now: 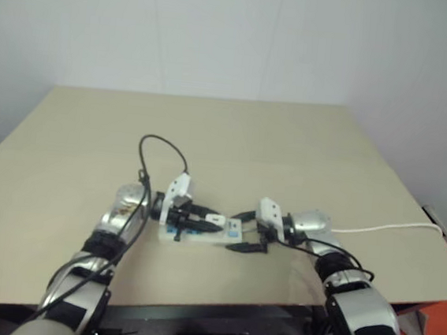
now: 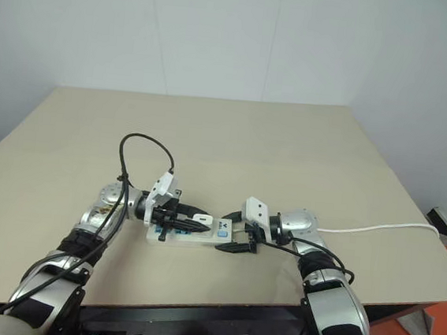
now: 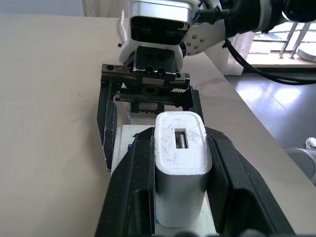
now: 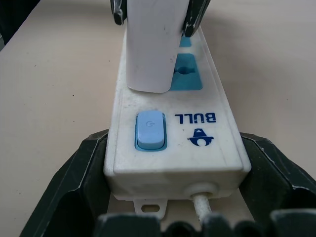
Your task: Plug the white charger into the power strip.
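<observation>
Resting mid-way along a tan surface [image 1: 234, 137], under plain white walls. Left end effector [image 2: 195, 219] clamping the white charger [image 3: 178, 168] seated in the power strip [image 4: 173, 143], beside a blue socket. Right end effector [image 2: 233, 236] straddling the strip's switch end, jaws spread wide. Insertion step done; next letting go of the charger. Prongs staying hidden beneath the charger.

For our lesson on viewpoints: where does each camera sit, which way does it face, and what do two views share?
Head views: above, looking down at the table and both arms.
Left wrist view: along the left pincer clamping the white charger, facing the right pincer.
Right wrist view: along the right pincer bracketing the power strip.
Shared: charger, strip.
</observation>
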